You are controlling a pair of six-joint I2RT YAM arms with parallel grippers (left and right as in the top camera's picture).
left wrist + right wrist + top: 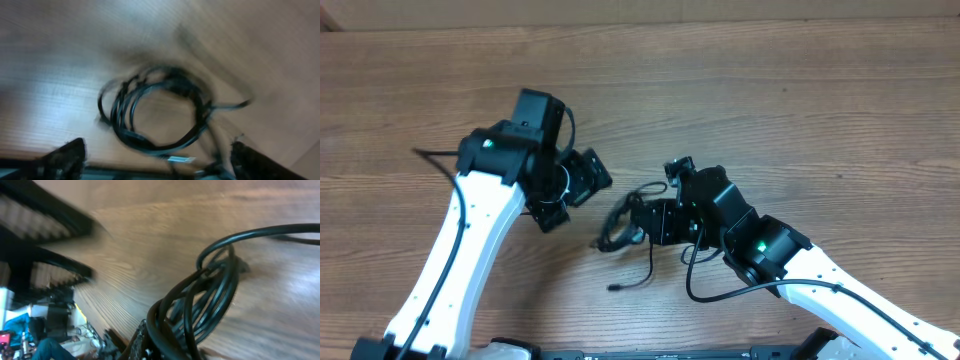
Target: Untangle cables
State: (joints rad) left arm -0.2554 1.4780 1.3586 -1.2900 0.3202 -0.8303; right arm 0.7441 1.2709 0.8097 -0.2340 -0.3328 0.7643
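Note:
The cables [616, 232] are a small tangled coil of thin black cords held above the wooden table, with one loose end trailing toward the front [617, 287]. My right gripper [632, 224] is shut on the coil's right side; in the right wrist view the cables [210, 300] loop up out of the right gripper [167, 342]. My left gripper [576, 192] stands wide open just left of the coil, not touching it. In the blurred left wrist view the cables [155, 112] lie ahead of the left gripper [157, 146], whose fingers [65, 159] frame them, and a silvery plug [180, 159] shows.
Bare wooden table [800, 90] stretches all round. A thin black cord [432, 158] runs under the left arm at the far left. The right arm's own thick wire [705, 290] loops near the front edge.

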